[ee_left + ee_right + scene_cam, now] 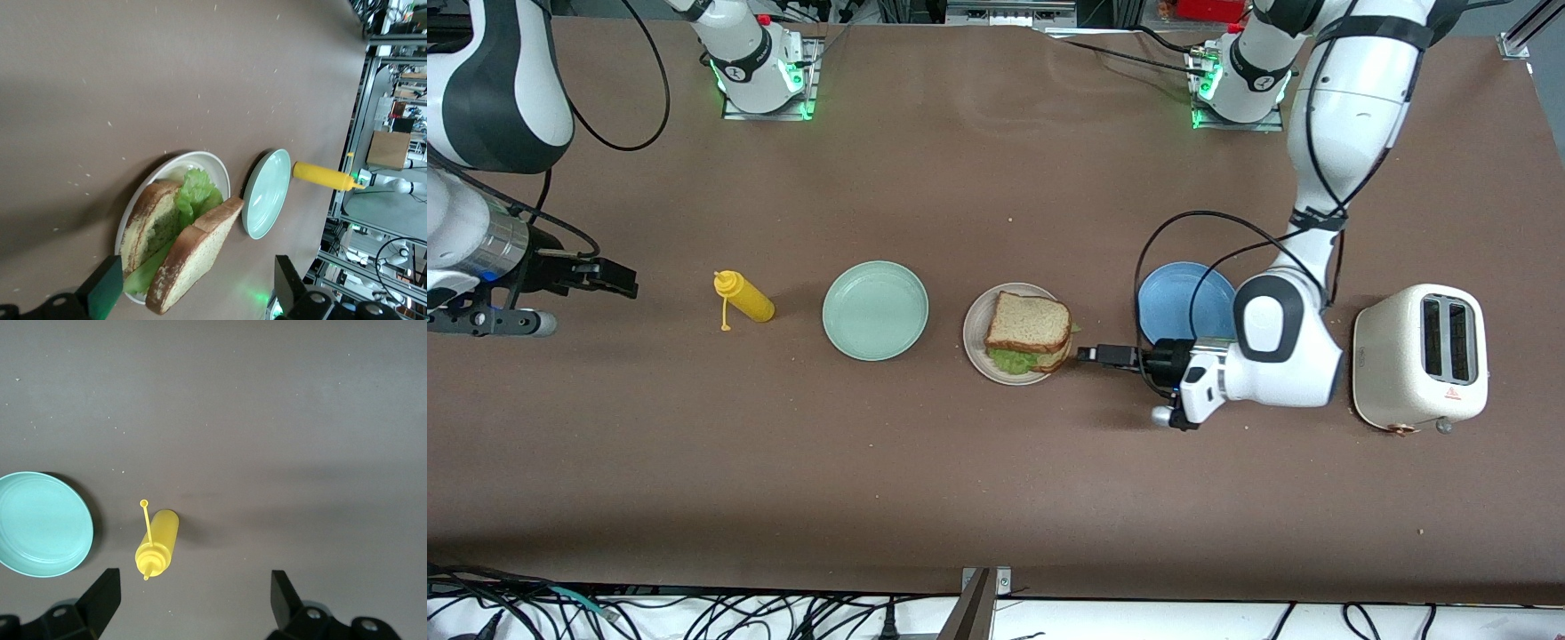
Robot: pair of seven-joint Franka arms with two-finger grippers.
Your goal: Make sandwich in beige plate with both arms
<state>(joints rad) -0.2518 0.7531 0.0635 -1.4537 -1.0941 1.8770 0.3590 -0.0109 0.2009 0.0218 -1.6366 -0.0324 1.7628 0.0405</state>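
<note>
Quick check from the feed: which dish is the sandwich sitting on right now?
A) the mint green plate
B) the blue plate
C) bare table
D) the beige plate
D: the sandwich, lettuce showing between its toast slices, rests on the beige plate, which lies between the two empty plates.

Mustard bottle (745, 299), green plate (875, 310), blue plate (1183, 299), toaster (1419, 357)

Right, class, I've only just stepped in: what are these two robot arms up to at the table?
They are making a sandwich. Two brown-crusted toast slices with green lettuce sit stacked on the round beige plate. The left claw is open, low beside that plate and holding nothing. The right claw waits open at its own end of the table, near the yellow squeeze bottle.
</note>
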